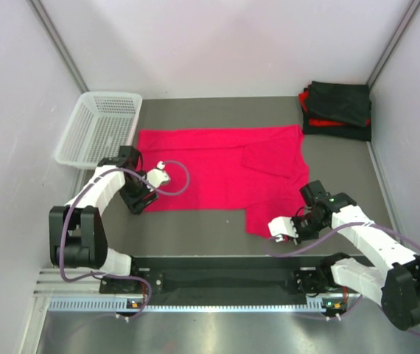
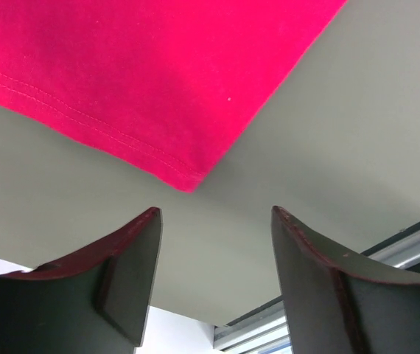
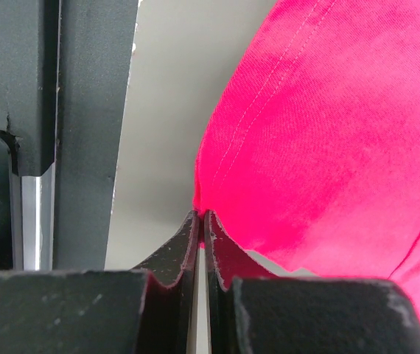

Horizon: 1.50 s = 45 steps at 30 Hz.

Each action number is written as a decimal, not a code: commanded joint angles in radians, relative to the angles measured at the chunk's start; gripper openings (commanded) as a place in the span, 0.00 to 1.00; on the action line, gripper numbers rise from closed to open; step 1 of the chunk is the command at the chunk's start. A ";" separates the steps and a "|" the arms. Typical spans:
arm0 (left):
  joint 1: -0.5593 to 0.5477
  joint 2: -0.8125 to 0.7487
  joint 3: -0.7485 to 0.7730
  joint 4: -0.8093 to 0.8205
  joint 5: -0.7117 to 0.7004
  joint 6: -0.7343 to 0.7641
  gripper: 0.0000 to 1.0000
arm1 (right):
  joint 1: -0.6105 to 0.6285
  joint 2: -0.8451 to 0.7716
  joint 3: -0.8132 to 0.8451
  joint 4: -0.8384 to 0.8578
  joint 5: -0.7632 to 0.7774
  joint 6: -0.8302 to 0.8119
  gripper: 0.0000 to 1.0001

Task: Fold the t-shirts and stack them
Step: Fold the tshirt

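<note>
Two claws at a red t-shirt [image 1: 217,166] spread flat on the table [image 1: 217,110].
Left claw [image 2: 217,214] gapes just off its near-left corner; right claw [image 3: 201,214] pinches the near-right hem.

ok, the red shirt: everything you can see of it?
The red t-shirt is plain crimson knit cloth with stitched hems. It lies spread mostly flat in the middle of the table, with one flap folded over near its right side. The right gripper is shut on its near-right edge. The left gripper hangs open just short of the near-left corner, not touching.
</note>
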 commanded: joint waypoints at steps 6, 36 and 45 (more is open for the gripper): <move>0.019 0.020 -0.050 0.073 -0.035 -0.029 0.60 | 0.016 -0.001 0.023 0.003 -0.018 0.023 0.00; 0.036 0.193 -0.062 0.138 -0.079 0.022 0.04 | 0.030 -0.018 0.015 0.059 0.004 0.148 0.00; 0.038 0.174 0.042 0.075 -0.058 0.037 0.00 | -0.066 -0.057 0.158 0.075 -0.002 0.298 0.00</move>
